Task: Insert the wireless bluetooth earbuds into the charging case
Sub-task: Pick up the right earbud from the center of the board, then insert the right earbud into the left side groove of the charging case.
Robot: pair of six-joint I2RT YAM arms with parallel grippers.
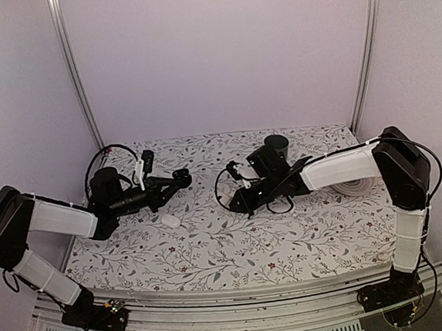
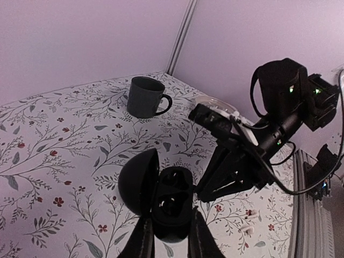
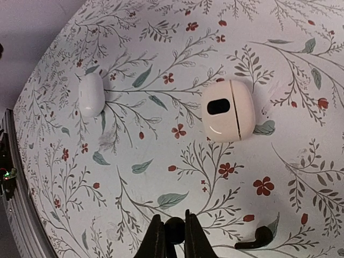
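The left hand (image 2: pixel 172 221) clamps the open case (image 2: pixel 174 199), held up left of the mug (image 2: pixel 146 97). The right hand (image 3: pixel 173 223) pinches one earbud (image 3: pixel 174 232) in front of the mug. It looks tiny, light and probably slick, so grip its body gently.

No writing, label, brand name, number or sign can be read in any of the three views.
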